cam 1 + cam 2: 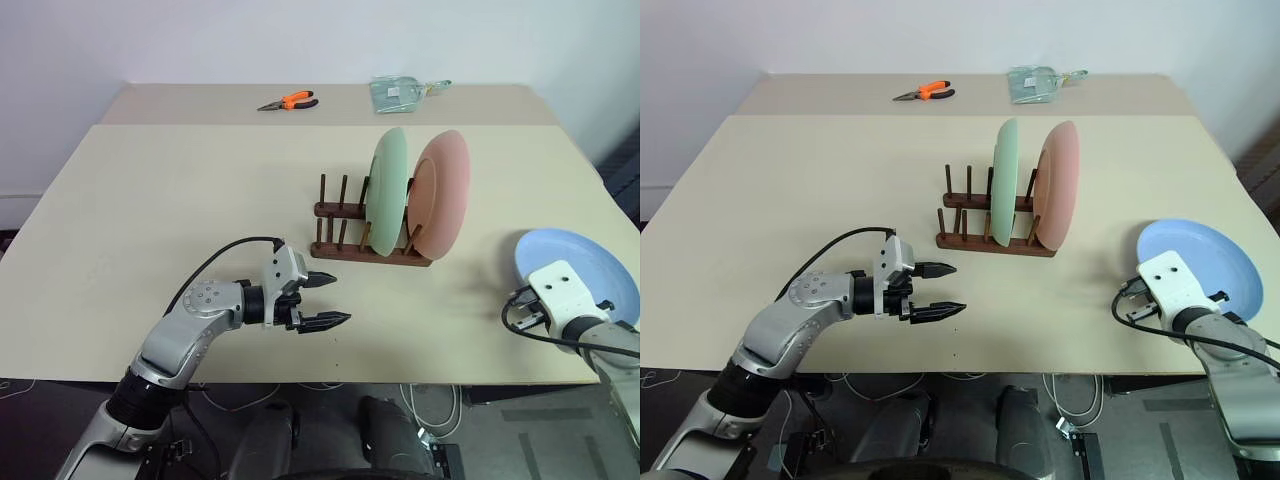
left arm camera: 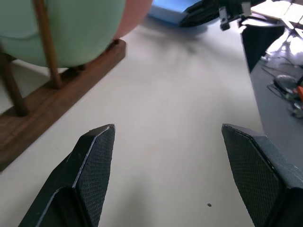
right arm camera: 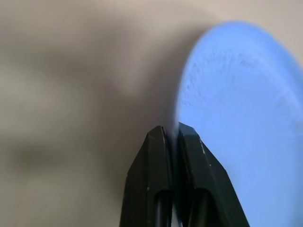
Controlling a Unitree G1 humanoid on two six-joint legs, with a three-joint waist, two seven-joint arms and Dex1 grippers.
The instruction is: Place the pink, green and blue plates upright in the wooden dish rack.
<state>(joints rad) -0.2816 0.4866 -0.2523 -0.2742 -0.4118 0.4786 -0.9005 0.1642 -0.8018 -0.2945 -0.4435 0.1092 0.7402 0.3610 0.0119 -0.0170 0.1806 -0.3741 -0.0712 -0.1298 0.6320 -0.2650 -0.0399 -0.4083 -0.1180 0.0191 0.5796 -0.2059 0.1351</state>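
Between right pincer jaws, blue plate rim

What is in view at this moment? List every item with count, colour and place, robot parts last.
Green plate: one, pale mint green, upright in the rack.
Pink plate: one, salmon pink, upright in the rack, right of the green one.
Blue plate: one, light blue, on the table near its right edge.
Wooden dish rack: one, dark brown, mid-table.
Pliers: one pair, orange handles, far table.
Clear packet: one, greenish, far table, right of the pliers.
Tables: two, beige, set end to end.
Left gripper: black fingers, open, empty, above the table, left of the rack.
Right gripper: black fingers, shut at the blue plate's near rim.
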